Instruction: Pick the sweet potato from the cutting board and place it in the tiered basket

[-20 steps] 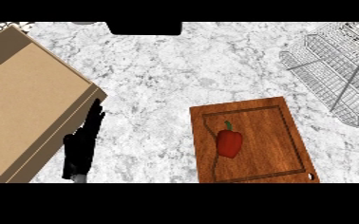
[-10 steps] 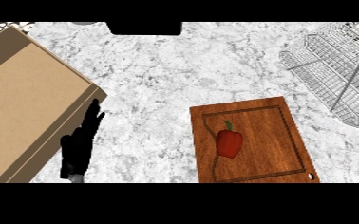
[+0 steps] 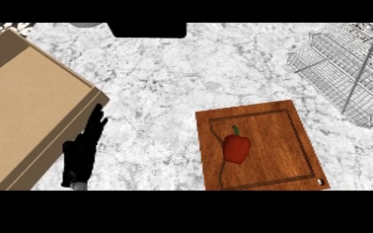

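Observation:
A red vegetable with a green stem (image 3: 236, 147), shaped like a pepper, lies on the left half of the wooden cutting board (image 3: 280, 128) at the lower right. The grey wire tiered basket (image 3: 341, 69) stands at the right edge, beyond the board's far corner. My left hand (image 3: 82, 153) rests open at the lower left, fingers straight and pointing up, beside the tan box. It is far from the board. My right hand does not show.
A large tan box (image 3: 36, 103) fills the left side, its edge touching or just beside my left hand. A dark opening (image 3: 147, 29) sits at the top centre of the marble counter (image 3: 182, 79).
My left hand has drifted slightly lower and leftward along the box edge. Everything else has shifted very slightly left in the view.

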Robot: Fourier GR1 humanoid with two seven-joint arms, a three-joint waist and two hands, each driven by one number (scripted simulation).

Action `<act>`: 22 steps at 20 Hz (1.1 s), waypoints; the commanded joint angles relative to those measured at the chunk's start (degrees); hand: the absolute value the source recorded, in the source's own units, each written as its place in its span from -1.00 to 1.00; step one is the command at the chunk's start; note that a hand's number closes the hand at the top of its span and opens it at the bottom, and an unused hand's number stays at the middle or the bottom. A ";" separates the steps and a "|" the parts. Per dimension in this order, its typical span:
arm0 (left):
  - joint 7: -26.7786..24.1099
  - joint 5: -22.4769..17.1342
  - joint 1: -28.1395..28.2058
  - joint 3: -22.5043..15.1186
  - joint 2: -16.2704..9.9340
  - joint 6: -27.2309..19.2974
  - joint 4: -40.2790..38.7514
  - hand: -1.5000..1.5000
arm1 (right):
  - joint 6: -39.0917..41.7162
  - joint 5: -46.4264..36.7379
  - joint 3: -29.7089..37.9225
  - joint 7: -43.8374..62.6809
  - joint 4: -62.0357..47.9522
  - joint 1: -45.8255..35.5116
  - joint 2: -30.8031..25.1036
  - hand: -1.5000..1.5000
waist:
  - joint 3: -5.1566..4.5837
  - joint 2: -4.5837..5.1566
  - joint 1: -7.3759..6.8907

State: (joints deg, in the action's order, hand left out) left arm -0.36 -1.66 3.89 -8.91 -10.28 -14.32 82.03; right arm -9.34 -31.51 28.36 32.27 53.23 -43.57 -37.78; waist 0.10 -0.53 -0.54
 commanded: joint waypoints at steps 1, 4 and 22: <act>1.77 0.48 2.33 -0.34 0.41 -0.64 0.18 0.00 | -4.57 5.43 4.59 -6.81 -0.89 0.72 2.53 -1.00 | -0.02 0.64 -0.11; 3.41 1.29 1.56 -0.68 0.21 -0.90 1.54 0.00 | -4.98 8.73 7.05 -8.76 -2.33 -2.75 1.72 -1.00 | -0.03 0.64 -0.29; 0.38 -1.31 5.06 3.47 -0.92 0.91 -0.39 0.00 | -3.42 15.85 30.96 3.96 26.50 26.04 -10.52 -1.00 | -0.14 -0.36 4.35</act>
State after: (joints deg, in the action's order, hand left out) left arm -0.15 -1.33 7.09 -7.16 -9.74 -15.26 83.85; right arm -17.96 -20.12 52.07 34.37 73.20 -25.92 -46.76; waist 0.21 -1.09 2.97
